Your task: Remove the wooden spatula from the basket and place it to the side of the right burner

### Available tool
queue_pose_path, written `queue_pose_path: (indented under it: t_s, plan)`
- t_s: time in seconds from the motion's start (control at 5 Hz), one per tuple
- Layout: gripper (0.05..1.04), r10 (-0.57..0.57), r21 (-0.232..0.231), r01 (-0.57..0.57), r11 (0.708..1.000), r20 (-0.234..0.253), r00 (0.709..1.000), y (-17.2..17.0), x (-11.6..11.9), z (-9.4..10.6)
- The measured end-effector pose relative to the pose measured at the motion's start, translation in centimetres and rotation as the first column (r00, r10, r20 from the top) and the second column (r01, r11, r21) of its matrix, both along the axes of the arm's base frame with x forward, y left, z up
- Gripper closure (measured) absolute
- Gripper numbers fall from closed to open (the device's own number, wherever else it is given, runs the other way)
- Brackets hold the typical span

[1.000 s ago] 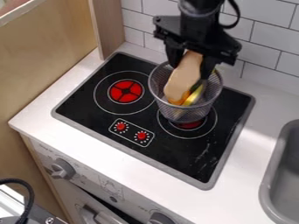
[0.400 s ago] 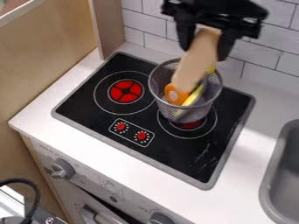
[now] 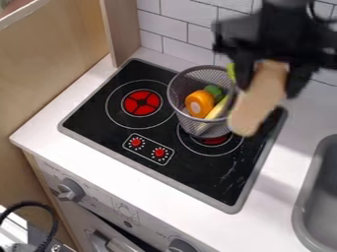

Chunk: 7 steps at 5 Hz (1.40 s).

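Note:
My gripper [image 3: 268, 81] hangs at the upper right, shut on the wooden spatula [image 3: 253, 109]. The spatula is held tilted, its broad end pointing down and to the left, just right of the mesh basket [image 3: 179, 93] and overlapping the basket's right edge in the view. The basket stands on the right burner [image 3: 230, 145] of the black stove. Part of that burner is hidden beneath it.
In the basket lie an orange piece [image 3: 199, 103], a green piece [image 3: 215, 91] and a long yellow piece [image 3: 218, 108]. A grey sink [image 3: 304, 206] lies at the right edge. The tiled wall [image 3: 178, 24] stands behind the stove.
My gripper has risen and moved right with the spatula, which has gone from inside the basket to its right side. The basket stays where it was, and more of its contents shows.

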State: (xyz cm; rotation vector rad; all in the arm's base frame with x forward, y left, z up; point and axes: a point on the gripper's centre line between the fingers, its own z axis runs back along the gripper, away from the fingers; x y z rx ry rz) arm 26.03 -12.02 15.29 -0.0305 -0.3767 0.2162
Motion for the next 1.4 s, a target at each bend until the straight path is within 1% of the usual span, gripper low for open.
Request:
queue_pose_path:
  t_s: [0.2, 0.4, 0.6, 0.8, 1.0, 1.2, 1.4]
  plan:
    - [0.481, 0.003, -0.057, 0.002, 0.998, 0.08, 0.997, -1.5, 0.0, -1.4]
    - [0.481, -0.032, -0.105, 0.049, 0.993, 0.162, 0.986, -2.2, 0.8, -1.8]
    - [0.482, -0.124, -0.085, 0.154, 0.984, 0.283, 0.951, -2.2, 1.0, -3.6]
    - [0.482, -0.215, -0.042, 0.242, 0.969, 0.334, 0.918, -1.5, 0.9, -4.9]
    - [0.481, -0.274, -0.03, 0.302, 0.953, 0.346, 0.897, -0.4, 0.8, -6.0]
    - [0.482, -0.298, 0.0, 0.321, 0.947, 0.375, 0.878, 0.6, 0.9, -6.9]
    - [0.482, -0.321, 0.045, 0.327, 0.944, 0.347, 0.881, 1.1, 1.0, -8.0]
